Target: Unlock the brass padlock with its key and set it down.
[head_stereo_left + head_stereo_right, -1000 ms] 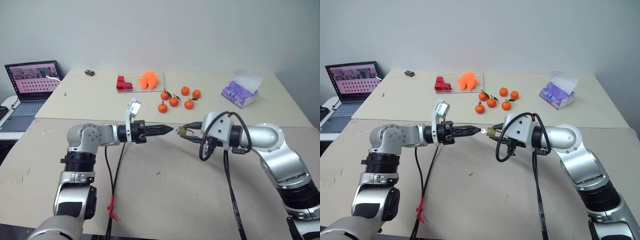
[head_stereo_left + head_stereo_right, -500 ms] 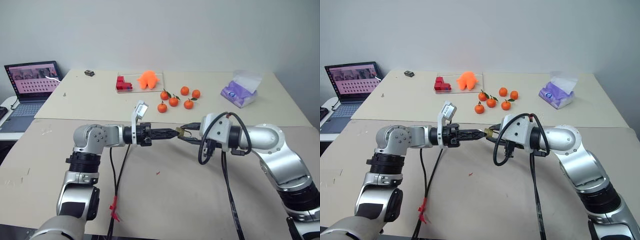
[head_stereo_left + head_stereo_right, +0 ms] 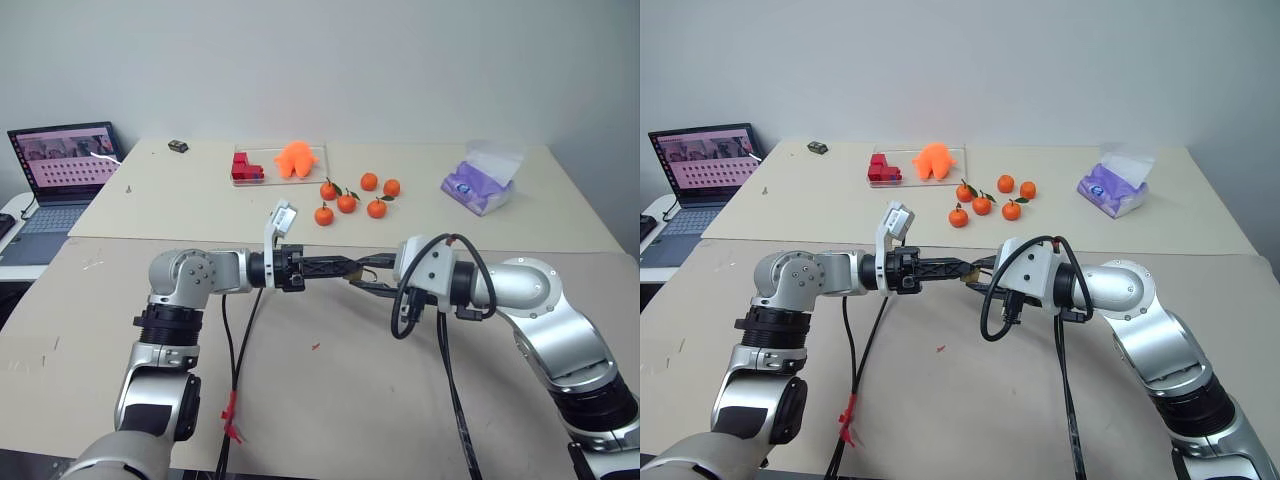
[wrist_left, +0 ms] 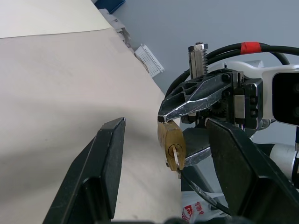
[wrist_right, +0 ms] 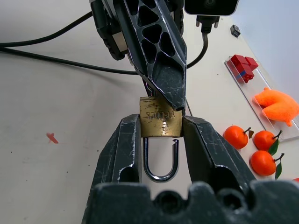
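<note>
Around the two arms, the far tabletop (image 3: 200, 195) carries 6 oranges (image 3: 347, 202) in a loose cluster, an orange toy (image 3: 297, 157) beside a red block (image 3: 242, 165) on a clear tray, a purple tissue pack (image 3: 482, 185) toward the right edge, a small dark object (image 3: 179, 146) near the back, and an open laptop (image 3: 62, 170) at the far left. Nothing on the table lies between the grippers, which meet in the air above the near tan surface (image 3: 330, 390), with black cables hanging below both wrists. The right gripper (image 5: 161, 135) pinches the brass padlock (image 5: 160, 123) by its 2 narrow sides, shackle pointing back toward that wrist and closed in the body, so its fingers stand only as far apart as the lock is wide. A key (image 4: 176, 156) sits in the keyhole at the lock's free end. The left gripper (image 4: 168, 154) has its 2 fingers spread wide around that end; one fingertip (image 5: 169, 91) lies over the lock's body, and whether it touches cannot be told.
</note>
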